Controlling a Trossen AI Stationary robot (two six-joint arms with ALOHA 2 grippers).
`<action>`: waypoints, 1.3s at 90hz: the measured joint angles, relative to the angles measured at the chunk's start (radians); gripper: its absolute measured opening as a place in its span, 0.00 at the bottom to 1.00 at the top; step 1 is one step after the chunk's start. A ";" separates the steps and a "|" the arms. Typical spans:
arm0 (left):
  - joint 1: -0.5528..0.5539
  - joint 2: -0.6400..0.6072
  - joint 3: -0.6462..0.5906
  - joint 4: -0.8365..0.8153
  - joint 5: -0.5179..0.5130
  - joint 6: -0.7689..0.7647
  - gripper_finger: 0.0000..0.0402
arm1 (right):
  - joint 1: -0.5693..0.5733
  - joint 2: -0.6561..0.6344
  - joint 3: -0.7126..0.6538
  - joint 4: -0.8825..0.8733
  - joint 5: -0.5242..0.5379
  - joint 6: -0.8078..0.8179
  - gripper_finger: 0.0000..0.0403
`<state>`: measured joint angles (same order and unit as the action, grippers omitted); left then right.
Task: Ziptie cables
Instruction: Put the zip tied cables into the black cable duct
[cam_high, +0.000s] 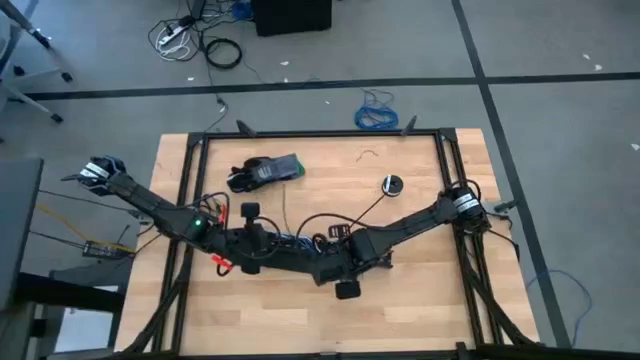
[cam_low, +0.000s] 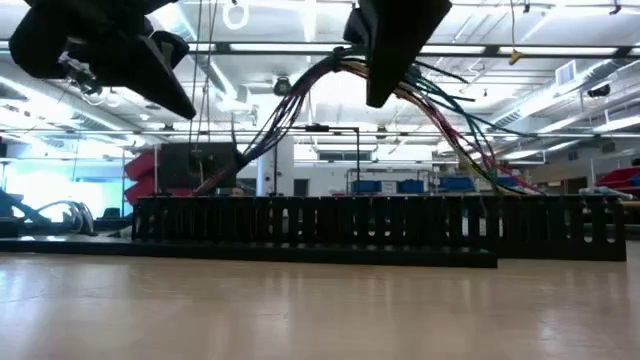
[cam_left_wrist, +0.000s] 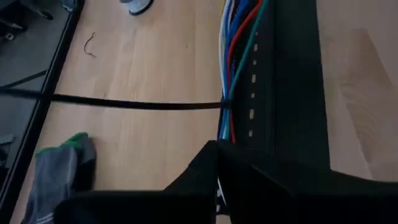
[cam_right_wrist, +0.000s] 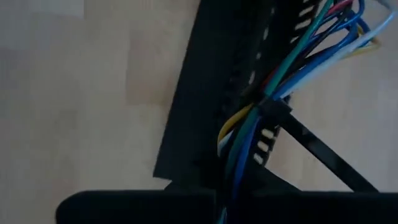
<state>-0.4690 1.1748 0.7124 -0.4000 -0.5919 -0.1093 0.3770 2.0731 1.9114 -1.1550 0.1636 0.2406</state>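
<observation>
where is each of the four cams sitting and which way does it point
High view: above, facing straight down on the wooden table; both dark arms show.
Low view: at tabletop height, looking level at the long black slotted channel; both arms overhead.
Left wrist view: facing the thin black plastic ziptie around the blue, red and green wire bundle.
Right wrist view: same bundle over the channel.
Both wrist views share bundle and channel.
</observation>
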 joint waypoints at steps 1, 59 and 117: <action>0.000 0.000 0.000 0.001 0.000 0.000 0.00 | -0.001 0.000 0.000 0.000 -0.011 0.004 0.00; 0.000 0.053 0.000 0.084 0.084 0.003 0.00 | -0.107 0.001 -0.117 -0.011 -0.283 0.025 0.00; 0.011 0.109 0.000 0.138 0.100 0.027 0.00 | -0.132 0.002 -0.133 -0.019 -0.363 0.073 0.36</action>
<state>-0.4576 1.2835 0.7120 -0.2619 -0.4919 -0.0822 0.2448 2.0750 1.7782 -1.1737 -0.1995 0.3139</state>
